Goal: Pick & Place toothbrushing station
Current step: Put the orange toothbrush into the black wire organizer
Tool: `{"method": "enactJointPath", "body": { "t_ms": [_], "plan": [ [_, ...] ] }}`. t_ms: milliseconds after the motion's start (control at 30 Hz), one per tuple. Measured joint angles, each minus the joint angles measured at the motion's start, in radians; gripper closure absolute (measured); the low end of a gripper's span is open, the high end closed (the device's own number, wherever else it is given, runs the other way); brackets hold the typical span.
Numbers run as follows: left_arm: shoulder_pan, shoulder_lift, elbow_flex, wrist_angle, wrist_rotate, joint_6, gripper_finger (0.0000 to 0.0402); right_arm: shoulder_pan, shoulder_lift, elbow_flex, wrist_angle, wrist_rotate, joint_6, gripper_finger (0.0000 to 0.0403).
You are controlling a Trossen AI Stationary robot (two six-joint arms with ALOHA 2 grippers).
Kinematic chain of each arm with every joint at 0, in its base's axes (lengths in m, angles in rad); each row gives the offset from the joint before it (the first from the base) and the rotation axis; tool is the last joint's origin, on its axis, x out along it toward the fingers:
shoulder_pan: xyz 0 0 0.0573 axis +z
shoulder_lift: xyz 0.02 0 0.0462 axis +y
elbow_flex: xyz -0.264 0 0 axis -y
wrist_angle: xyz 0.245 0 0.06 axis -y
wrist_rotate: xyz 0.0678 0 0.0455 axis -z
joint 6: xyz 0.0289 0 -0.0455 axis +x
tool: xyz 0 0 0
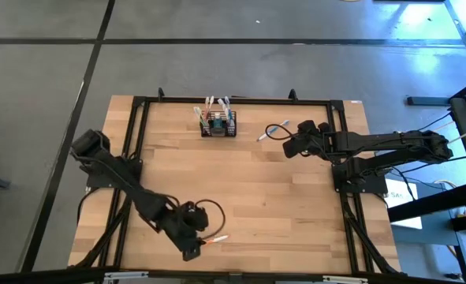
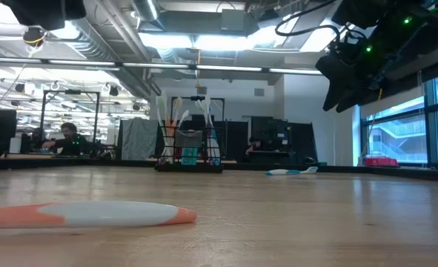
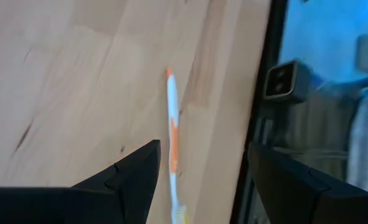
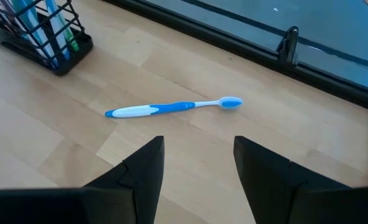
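Observation:
The black wire-mesh toothbrushing station stands on its base at the table's far middle, with several toothbrushes and a teal tube upright in it; it also shows in the low view and the right wrist view. A blue-and-white toothbrush lies flat on the table right of it. An orange-and-white toothbrush lies flat near the front edge. My left gripper is open above the orange toothbrush. My right gripper is open, raised near the blue toothbrush.
A black metal frame runs around the wooden table top. The middle of the table is bare wood. A small camera sits at the front rail near the orange toothbrush.

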Motion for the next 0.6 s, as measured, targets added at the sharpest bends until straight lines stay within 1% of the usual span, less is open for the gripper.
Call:
{"method": "enactJointPath", "body": {
  "t_ms": [133,267,467,600],
  "plan": [
    [-0.012,0.081,0.097,-0.079,0.004,0.019,0.0162,0.000,0.000,0.000,0.000,-0.001,0.000,0.0206],
    [-0.031,0.143,0.157,-0.120,0.023,0.063,0.0162,0.000,0.000,0.000,0.000,-0.001,0.000,0.0206],
    [-0.056,0.194,0.167,-0.185,0.023,0.066,0.0162,0.000,0.000,0.000,0.000,0.000,0.000,0.0206],
    [-0.063,0.223,0.167,-0.191,0.030,0.076,0.0162,0.000,0.000,0.000,0.000,0.000,0.000,0.0206]
  ]
}}
